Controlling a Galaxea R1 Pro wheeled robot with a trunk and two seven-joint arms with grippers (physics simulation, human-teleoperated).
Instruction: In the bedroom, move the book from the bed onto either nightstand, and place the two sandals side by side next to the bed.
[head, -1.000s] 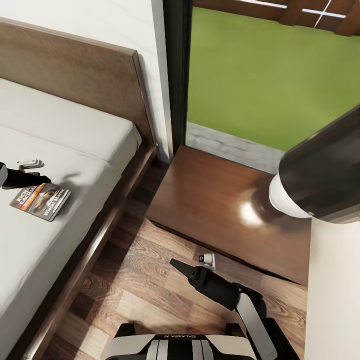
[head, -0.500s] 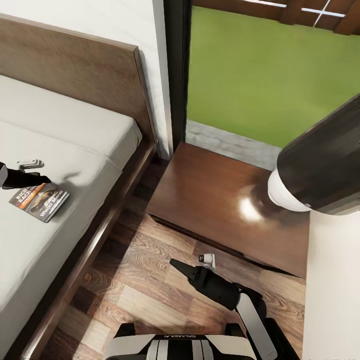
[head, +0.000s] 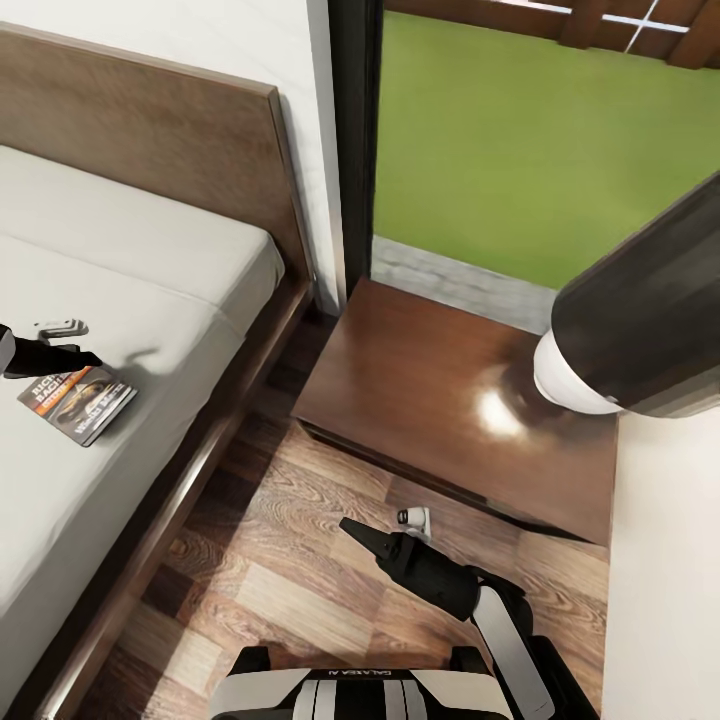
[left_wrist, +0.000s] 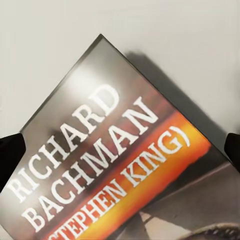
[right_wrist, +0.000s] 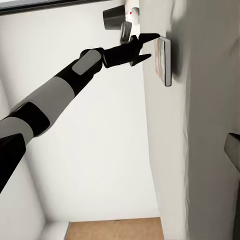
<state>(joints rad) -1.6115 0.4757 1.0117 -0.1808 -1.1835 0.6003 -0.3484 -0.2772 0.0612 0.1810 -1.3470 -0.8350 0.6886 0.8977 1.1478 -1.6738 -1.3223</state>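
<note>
The book (head: 76, 402) lies flat on the bed's light-grey mattress (head: 150, 300), its dark cover with the orange band facing up. My left gripper (head: 88, 358) hovers just over the book's far edge. In the left wrist view the book (left_wrist: 115, 165) is very close, and the open gripper (left_wrist: 120, 147) has one black fingertip at each side of the frame. The right gripper (head: 352, 528) hangs open over the wood floor in front of the nightstand (head: 420, 390). From the right wrist view I see the left arm and the book (right_wrist: 164, 61) on the mattress. The sandals are out of view.
A small white gadget (head: 60, 327) lies on the mattress just beyond my left gripper. A dark lamp with a white base (head: 640, 320) stands on the nightstand's right part. A little white object (head: 412, 518) sits on the floor by the nightstand's front. The window (head: 540, 140) is behind.
The whole head view has shifted slightly, so the camera moved. Both arms hold the same pose and the book still lies on the mattress.
</note>
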